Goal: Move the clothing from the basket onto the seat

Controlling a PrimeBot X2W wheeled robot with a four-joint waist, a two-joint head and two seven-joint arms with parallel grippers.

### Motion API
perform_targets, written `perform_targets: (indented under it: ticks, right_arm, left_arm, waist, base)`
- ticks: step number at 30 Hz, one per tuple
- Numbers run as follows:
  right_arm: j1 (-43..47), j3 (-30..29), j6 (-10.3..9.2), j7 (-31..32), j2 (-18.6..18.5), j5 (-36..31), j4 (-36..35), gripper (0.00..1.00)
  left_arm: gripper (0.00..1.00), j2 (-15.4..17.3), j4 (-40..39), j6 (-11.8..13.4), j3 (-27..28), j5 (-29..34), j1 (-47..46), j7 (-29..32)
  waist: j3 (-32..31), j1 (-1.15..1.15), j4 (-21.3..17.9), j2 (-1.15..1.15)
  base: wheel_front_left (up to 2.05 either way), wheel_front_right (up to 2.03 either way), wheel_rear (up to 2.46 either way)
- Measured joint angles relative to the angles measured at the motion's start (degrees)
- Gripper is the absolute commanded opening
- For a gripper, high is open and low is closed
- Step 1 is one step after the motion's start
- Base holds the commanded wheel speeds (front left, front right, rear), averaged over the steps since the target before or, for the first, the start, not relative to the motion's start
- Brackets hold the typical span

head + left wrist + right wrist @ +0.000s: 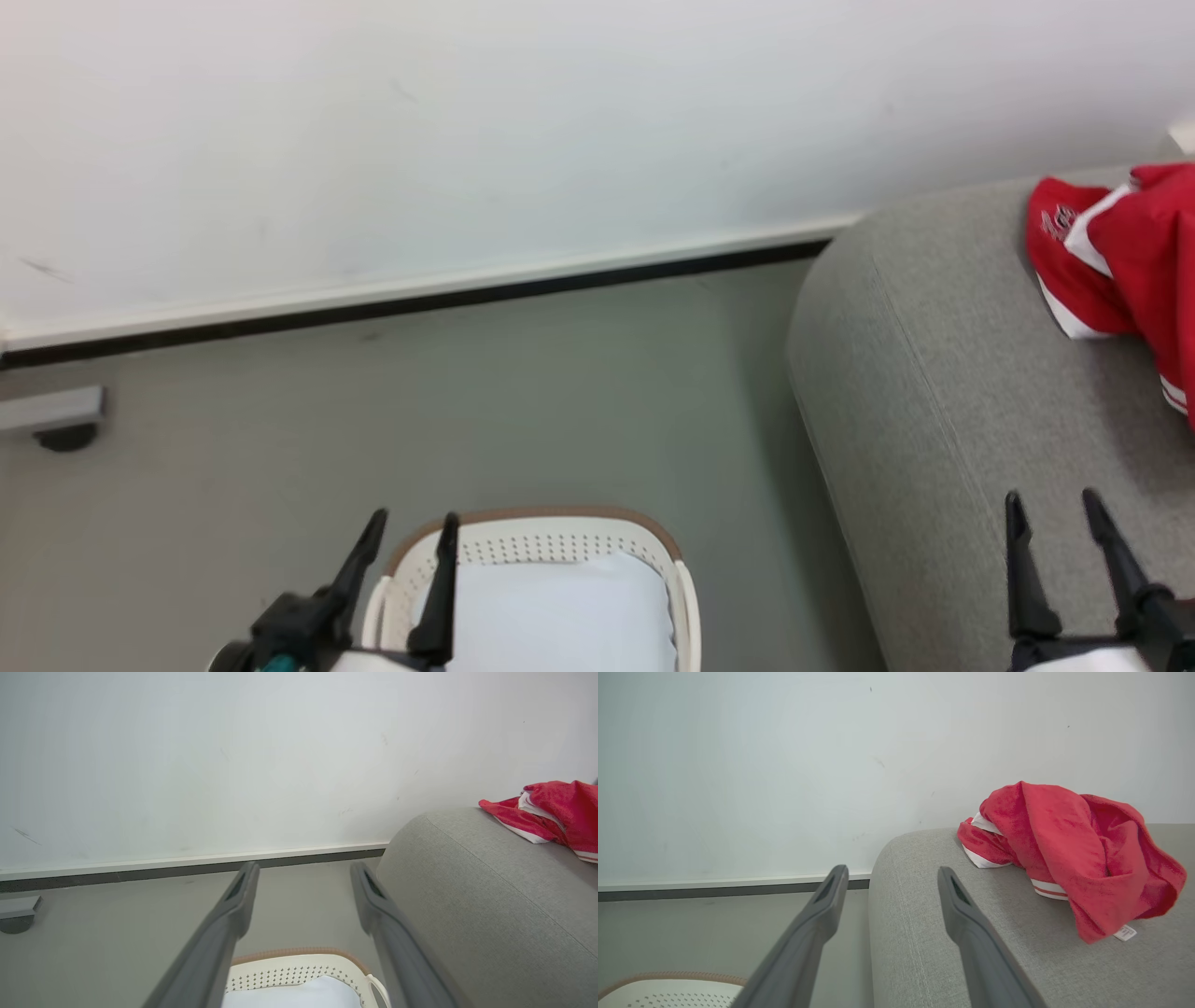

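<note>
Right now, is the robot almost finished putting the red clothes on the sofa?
Done: the clothing lies in a heap on the grey seat. In hand: nothing; the left gripper and right gripper are both open and empty. Left: likely nothing, since the basket shows a pale cushion and no red, though its near end is out of frame.

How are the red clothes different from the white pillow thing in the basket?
The red clothes are bright red with white stripes; the cushion is plain pale blue-white. The clothes lie crumpled in a heap; the cushion looks smooth and flat. The clothes sit on the grey sofa; the cushion sits inside the basket. Both look like soft fabric.
</note>
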Motion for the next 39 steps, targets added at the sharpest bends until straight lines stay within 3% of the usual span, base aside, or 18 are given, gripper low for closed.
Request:
perform_targets:
  ticks: [15,35,36,39]
  right_arm:
    - [5.0,4.9,0.00,0.0,0.0,2.8,3.4,1.00]
    - [4.8,8.3,0.00,0.0,0.0,3.3,4.7,1.00]
    - [4.8,8.3,0.00,0.0,0.0,3.3,4.8,0.00]
    - [5.4,8.5,0.00,0.0,0.1,3.3,6.1,0.00]
  left_arm:
    - [1.00,-4.7,0.1,-4.5,13.4,6.9,10.2,0.0]
    - [1.00,-7.6,0.6,-8.1,18.4,10.0,10.4,0.0]
    - [0.00,-7.7,0.7,-8.2,18.4,10.0,10.4,0.0]
    - [0.00,-8.1,2.3,-8.2,18.1,10.0,10.6,0.1]
  waist:
    - [-7.2,0.01,3.5,0.00]
    - [-7.8,0.02,4.7,0.00]
    - [-7.8,0.02,4.7,0.00]
    - [-7.8,0.02,4.7,0.00]
  base:
    - [0.00,0.00,0.00]
    - [0.00,0.00,0.00]
    - [0.00,0.00,0.00]
    - [0.00,0.00,0.00]
